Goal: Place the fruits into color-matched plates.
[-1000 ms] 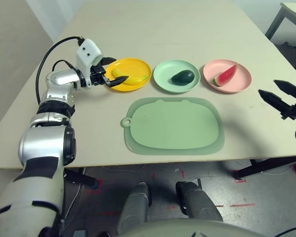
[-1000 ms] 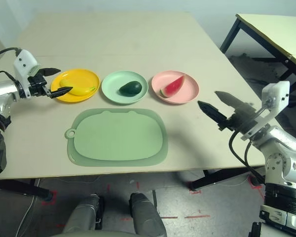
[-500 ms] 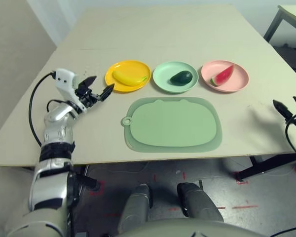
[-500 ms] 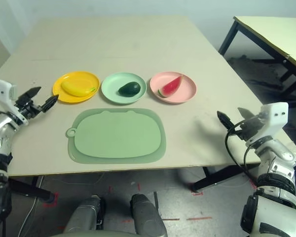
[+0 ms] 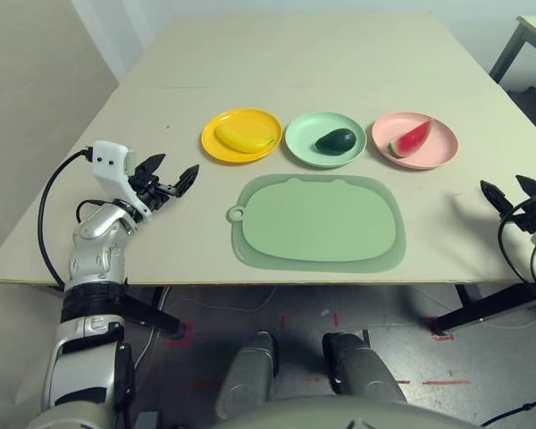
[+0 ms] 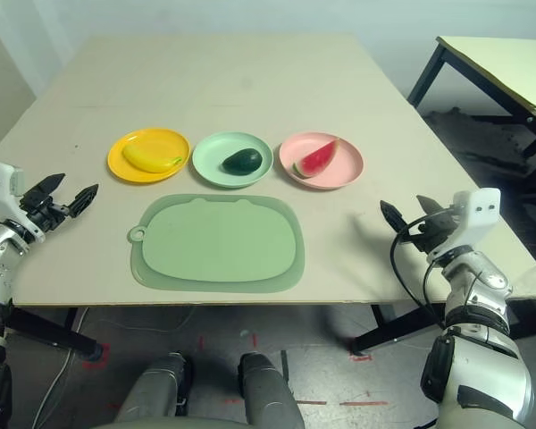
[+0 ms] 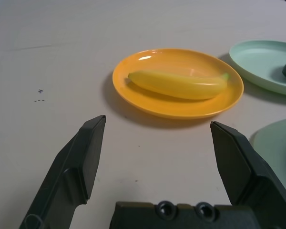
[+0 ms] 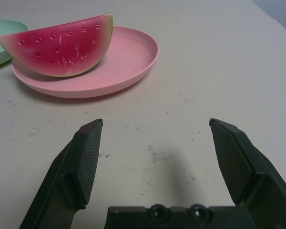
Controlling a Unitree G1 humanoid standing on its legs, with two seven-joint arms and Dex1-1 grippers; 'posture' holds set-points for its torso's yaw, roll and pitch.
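Three plates in a row across the middle of the worktop (image 5: 357, 54), each carrying its matching fruit: curved yellow banana (image 5: 243, 138) lying in the yellow-orange plate (image 5: 241, 136) toward the left edge, dark green avocado (image 5: 337, 140) in the pale mint plate (image 5: 325, 139) at the centre, red watermelon wedge (image 5: 409, 140) with green rind in the pink plate (image 5: 414, 140) toward the right edge. Plates just beside one another, not touching. Large rounded green mat (image 5: 318, 222) bare, lying between the plate row and the near edge. Left gripper (image 5: 168, 179) low over the worktop near the left edge, apart from the yellow-orange plate, fingers spread wide with nothing between them; seen along its fingers, pointed toward the banana and its plate. Right gripper (image 6: 409, 217) near the right edge, close to the near corner, well apart from the pink plate, likewise spread wide and holding nothing; seen along its fingers, pointed toward the watermelon wedge. A second table (image 6: 509, 67) beyond the right edge.
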